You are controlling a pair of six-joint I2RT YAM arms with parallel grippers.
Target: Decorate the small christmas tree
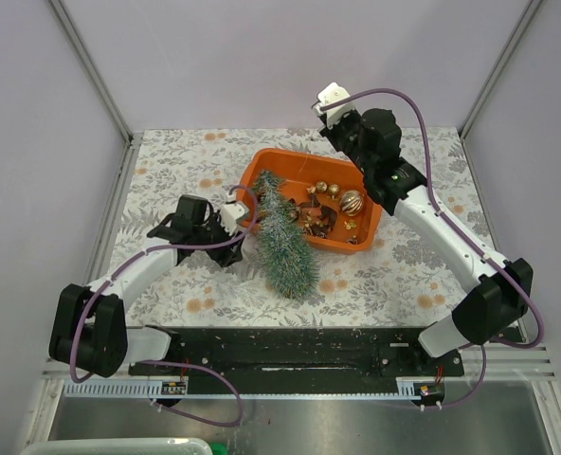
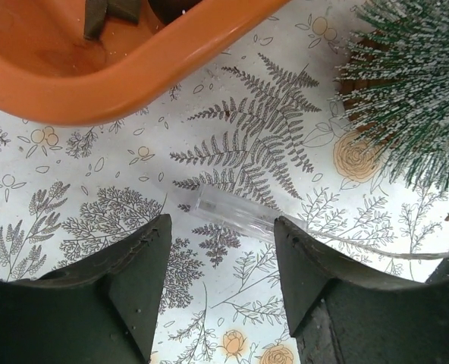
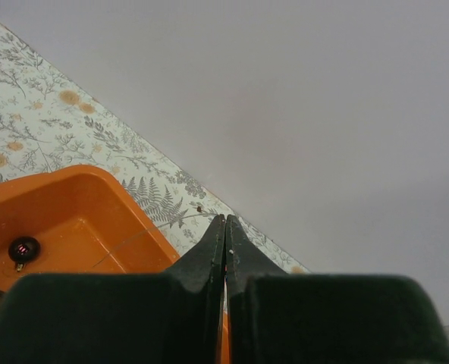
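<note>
Where it stands, the small christmas tree shows frosted green bristles.

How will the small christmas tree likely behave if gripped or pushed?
Standing upright, the cone-shaped small christmas tree would probably tip over if pushed. Its bristly needles likely squash under a grip, so it may slip.

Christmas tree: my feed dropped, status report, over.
Left gripper open over clear tube. Right gripper shut. Christmas tree standing upright, beside orange tray.
</note>
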